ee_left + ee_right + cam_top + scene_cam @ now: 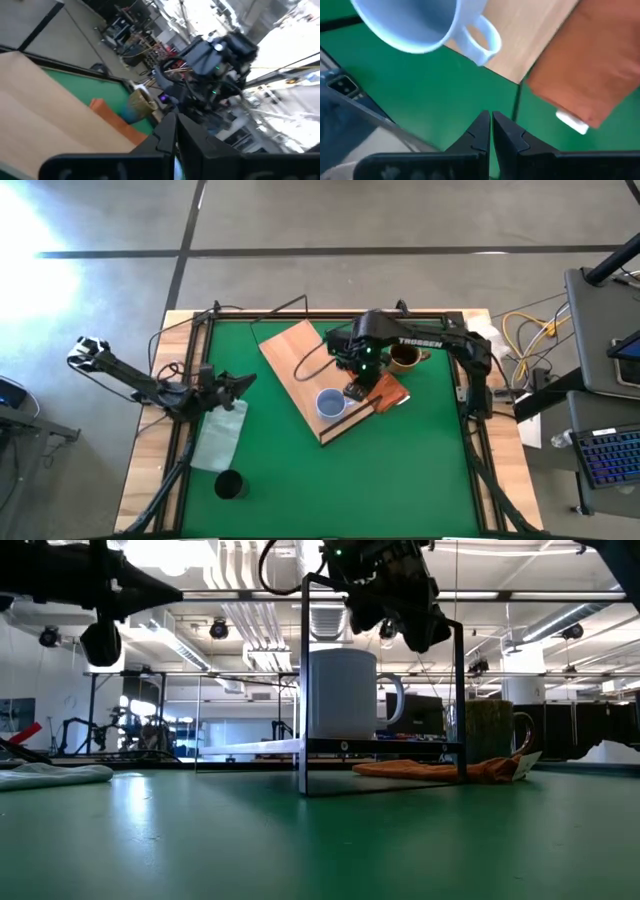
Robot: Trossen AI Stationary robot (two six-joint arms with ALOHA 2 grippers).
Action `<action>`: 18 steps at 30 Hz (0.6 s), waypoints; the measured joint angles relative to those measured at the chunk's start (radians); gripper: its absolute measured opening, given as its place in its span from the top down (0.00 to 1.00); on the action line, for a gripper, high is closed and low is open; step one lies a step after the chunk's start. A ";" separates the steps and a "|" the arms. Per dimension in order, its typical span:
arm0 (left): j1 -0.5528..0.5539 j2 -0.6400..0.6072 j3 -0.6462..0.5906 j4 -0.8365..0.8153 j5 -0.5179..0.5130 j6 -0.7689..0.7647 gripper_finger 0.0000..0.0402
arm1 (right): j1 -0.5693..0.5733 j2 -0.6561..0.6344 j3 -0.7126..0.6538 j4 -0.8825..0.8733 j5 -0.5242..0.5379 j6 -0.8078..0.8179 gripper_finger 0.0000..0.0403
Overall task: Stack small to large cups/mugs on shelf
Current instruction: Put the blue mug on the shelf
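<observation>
While the right gripper (356, 390) is hanging above the shelf (300, 360), just beside the light blue-grey mug (330, 404), its two fingers (479, 131) are lying pressed together with nothing between them. That mug is standing upright on the shelf near the board's front corner; in the right wrist view the mug (415, 22) is showing its open mouth and its handle, which is reaching over the board toward the orange-brown cloth. In the low view the mug (342, 692) is sitting on the raised board, inside a thin dark frame (303, 690), with the right gripper (395, 615) hovering above and slightly to one side of it, clear of the rim.

An orange-brown cloth (388, 392) is lying against the shelf's edge, partly under the right arm; a small white tag (572, 122) is showing at its border. The brown mug (405, 357) is standing on the table just beyond the cloth, off the shelf. The black cup (229, 485) is standing upright near the table's front left corner, well apart from the shelf, just in front of a pale folded cloth (219, 435).

The left gripper (243, 383) is waiting over the table's left side, near the pale cloth, its fingers (167, 137) closed on themselves and holding nothing.
</observation>
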 joint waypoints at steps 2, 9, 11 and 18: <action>0.008 0.018 0.000 0.006 0.000 -0.001 1.00 | 0.017 0.002 -0.012 0.024 -0.016 0.002 0.97; 0.028 0.046 0.002 0.004 0.000 -0.002 1.00 | 0.049 0.004 -0.027 0.089 -0.047 0.018 0.97; 0.032 0.050 0.002 0.007 0.001 -0.002 1.00 | 0.053 0.006 -0.033 0.130 -0.059 0.030 0.97; 0.033 0.048 0.000 0.002 0.000 0.001 1.00 | 0.055 0.006 -0.036 0.177 -0.060 0.048 0.97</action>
